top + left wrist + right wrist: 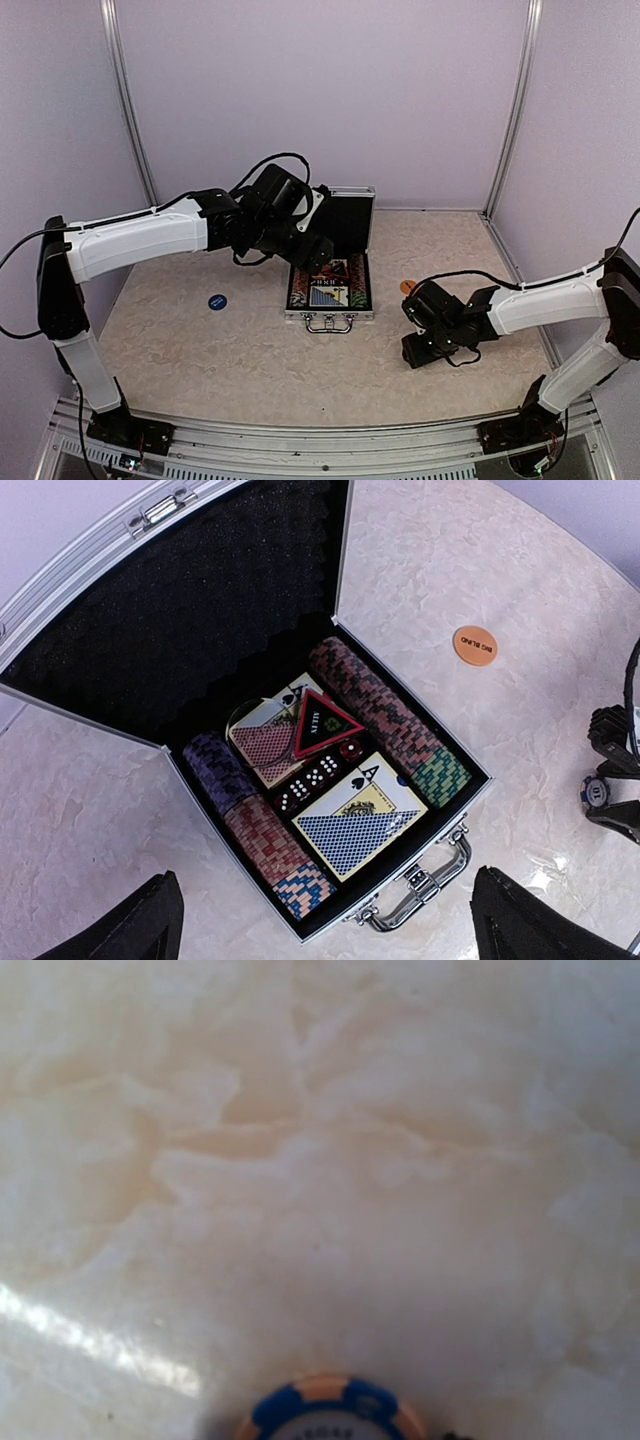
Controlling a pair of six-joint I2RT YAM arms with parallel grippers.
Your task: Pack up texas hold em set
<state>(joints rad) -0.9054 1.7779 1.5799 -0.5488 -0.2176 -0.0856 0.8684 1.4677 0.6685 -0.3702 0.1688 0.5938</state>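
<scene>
Left end effector [322, 880] released, hovering over open case [120, 530] mid-frame. Right end effector [425, 345] low on bench [200, 350], lower right; grip unclear. Chips [385, 715], decks [350, 825], dice [310, 780] in. Outstanding, I'd say: orange disc [475, 645], blue disc [217, 301], stray chip [330, 1410], shut lid [200, 630].

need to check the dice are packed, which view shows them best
Left wrist: it looks into the open case, with the dice between the decks. Top external shows the case too small to pick them out; right wrist shows none.
</scene>
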